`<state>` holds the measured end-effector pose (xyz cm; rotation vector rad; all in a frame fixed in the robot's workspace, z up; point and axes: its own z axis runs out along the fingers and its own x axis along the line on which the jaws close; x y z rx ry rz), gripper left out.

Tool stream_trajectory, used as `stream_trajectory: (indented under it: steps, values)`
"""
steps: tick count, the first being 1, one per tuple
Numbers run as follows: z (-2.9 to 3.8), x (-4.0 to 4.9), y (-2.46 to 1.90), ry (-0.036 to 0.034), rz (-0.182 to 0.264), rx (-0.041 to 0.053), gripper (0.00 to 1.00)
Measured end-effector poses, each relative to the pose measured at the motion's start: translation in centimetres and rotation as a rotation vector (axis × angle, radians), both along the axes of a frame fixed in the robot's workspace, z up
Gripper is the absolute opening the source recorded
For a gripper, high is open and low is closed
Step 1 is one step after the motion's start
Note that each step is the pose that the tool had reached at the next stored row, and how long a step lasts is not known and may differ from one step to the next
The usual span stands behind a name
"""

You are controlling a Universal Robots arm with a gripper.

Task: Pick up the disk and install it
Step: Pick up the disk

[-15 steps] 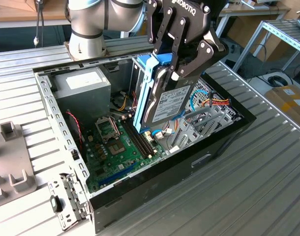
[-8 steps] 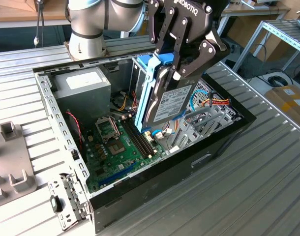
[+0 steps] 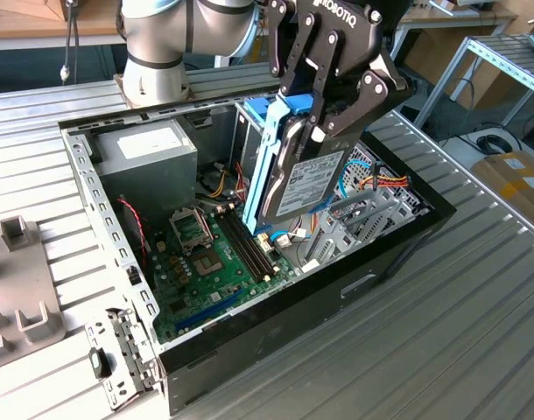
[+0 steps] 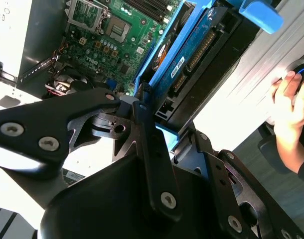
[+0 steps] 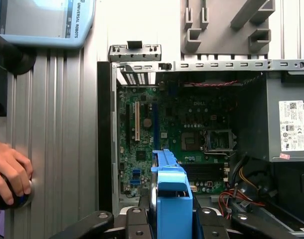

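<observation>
My gripper is shut on the disk, a silver-grey drive with a white label in a light blue frame. It hangs on edge and tilted above the middle of the open black computer case, over the green motherboard. In the second wrist view the disk sits between the black fingers, connector edge toward the camera. The first wrist view has the blue frame standing over the motherboard.
A grey power-supply box fills the case's far corner in the exterior view's left. Cables and a metal cage lie at the case's right. A grey fixture sits on the table. A person's hand rests on the table beside the case.
</observation>
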<state>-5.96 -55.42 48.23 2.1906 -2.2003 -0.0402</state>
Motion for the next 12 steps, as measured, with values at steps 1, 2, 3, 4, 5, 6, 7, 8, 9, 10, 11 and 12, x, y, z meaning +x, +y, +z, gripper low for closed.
stream_trajectory:
  steps: [1, 2, 3, 4, 5, 6, 7, 8, 9, 10, 11, 12]
  values:
    - [0.0, 0.03, 0.0, 0.0, 0.0, -0.0001, 0.37]
    - [0.0, 0.07, 0.0, 0.0001, 0.0, -0.0003, 0.37]
    - [0.01, 0.1, 0.0, 0.0001, 0.0, -0.0004, 0.37]
    - [0.0, 0.16, 0.0, 0.0, 0.0, -0.0004, 0.37]
    - [0.0, 0.18, 0.0, 0.0, 0.0, -0.0006, 0.37]
    - [0.0, 0.23, 0.0, 0.0, 0.0, -0.0006, 0.37]
    - [0.0, 0.28, 0.0, 0.0, 0.0, -0.0008, 0.37]
    - [0.0, 0.31, 0.0, 0.0, 0.0, -0.0008, 0.37]
    - [-0.01, 0.38, 0.0, 0.0, 0.0, -0.0009, 0.37]
    - [0.0, 0.42, 0.0, 0.0001, 0.0, -0.001, 0.37]
    - [-0.01, 0.46, 0.0, 0.0, 0.0, -0.001, 0.37]
    - [-0.01, 0.49, 0.0, 0.0, 0.0, -0.0011, 0.37]
